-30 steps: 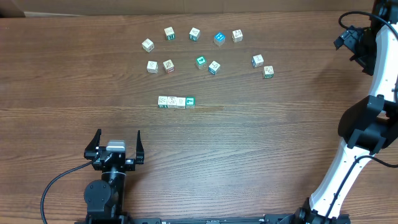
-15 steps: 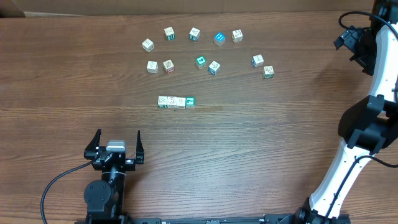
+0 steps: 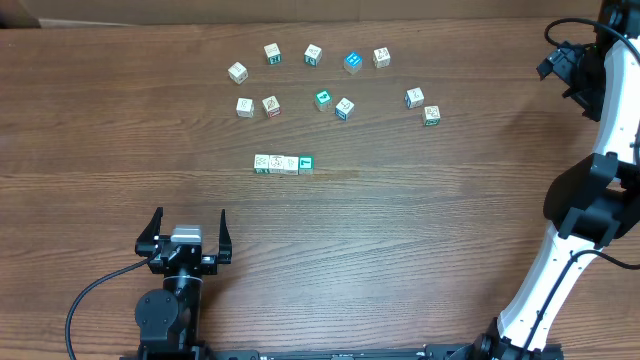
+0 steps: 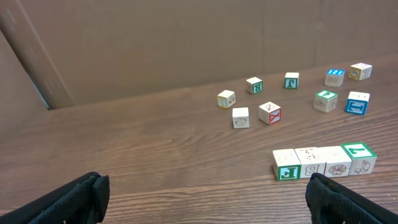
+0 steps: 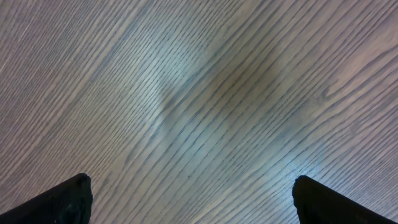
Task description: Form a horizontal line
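Note:
The horizontal line point(image 3: 283, 163) is a short row of small letter cubes lying edge to edge in the middle of the table, pale faces with a teal-green cube point(image 3: 306, 162) at its right end. In the left wrist view the line point(image 4: 323, 160) lies ahead and to the right, green-topped cube point(image 4: 358, 150) at its end. My left gripper point(image 3: 188, 220) hangs near the front edge, well short of the row, open and empty point(image 4: 205, 199). My right gripper point(image 3: 558, 62) hangs at the far right, open over bare wood point(image 5: 199, 199).
Several loose cubes lie scattered behind the row, among them a blue one point(image 3: 352, 62), a teal one point(image 3: 322, 98) and a white one point(image 3: 245, 106). A brown cardboard wall point(image 4: 155, 43) stands behind the table. The white right arm point(image 3: 560, 250) stands at the right.

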Motion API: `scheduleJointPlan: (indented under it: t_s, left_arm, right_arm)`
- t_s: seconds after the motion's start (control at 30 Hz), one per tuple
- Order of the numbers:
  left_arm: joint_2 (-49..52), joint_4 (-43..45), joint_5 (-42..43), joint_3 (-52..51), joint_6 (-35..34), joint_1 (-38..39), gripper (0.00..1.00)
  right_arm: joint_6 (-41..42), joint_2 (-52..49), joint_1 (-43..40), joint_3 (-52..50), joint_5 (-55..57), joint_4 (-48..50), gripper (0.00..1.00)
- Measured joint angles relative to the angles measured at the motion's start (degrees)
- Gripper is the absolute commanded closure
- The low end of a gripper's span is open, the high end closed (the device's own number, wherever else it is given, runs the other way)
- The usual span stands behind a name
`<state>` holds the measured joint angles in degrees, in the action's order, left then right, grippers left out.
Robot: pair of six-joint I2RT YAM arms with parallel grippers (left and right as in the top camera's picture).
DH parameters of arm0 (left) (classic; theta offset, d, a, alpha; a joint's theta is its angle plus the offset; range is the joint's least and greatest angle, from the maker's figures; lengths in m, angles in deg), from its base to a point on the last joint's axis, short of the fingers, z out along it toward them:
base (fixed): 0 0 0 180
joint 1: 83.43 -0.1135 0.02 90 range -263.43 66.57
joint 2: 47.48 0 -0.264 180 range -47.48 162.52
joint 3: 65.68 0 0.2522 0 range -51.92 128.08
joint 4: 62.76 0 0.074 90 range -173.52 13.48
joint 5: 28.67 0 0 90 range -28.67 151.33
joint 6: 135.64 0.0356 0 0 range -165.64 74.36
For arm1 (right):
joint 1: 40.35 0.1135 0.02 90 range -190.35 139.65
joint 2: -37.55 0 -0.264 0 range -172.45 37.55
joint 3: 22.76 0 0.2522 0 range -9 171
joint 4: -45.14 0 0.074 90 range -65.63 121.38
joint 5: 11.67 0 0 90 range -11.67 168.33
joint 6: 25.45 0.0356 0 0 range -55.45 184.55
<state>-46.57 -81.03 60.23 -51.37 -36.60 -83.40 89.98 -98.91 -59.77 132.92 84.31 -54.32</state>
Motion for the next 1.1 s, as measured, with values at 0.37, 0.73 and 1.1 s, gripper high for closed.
scheduleJointPlan:
  t_s: [0.37,0.73,1.1]
  left_arm:
    - [0.00,0.00,0.00,0.00,0.00,0.00,0.00]
    - [0.00,0.00,0.00,0.00,0.00,0.00,0.00]
    - [0.00,0.00,0.00,0.00,0.00,0.00,0.01]
  right_arm:
    - [0.02,0.00,-0.07,0.00,-0.02,0.00,0.00]
    - [0.02,0.00,-0.09,-3.41,0.00,2.19,0.00]
    - [0.00,0.00,-0.04,-8.94,0.00,3.76,0.00]
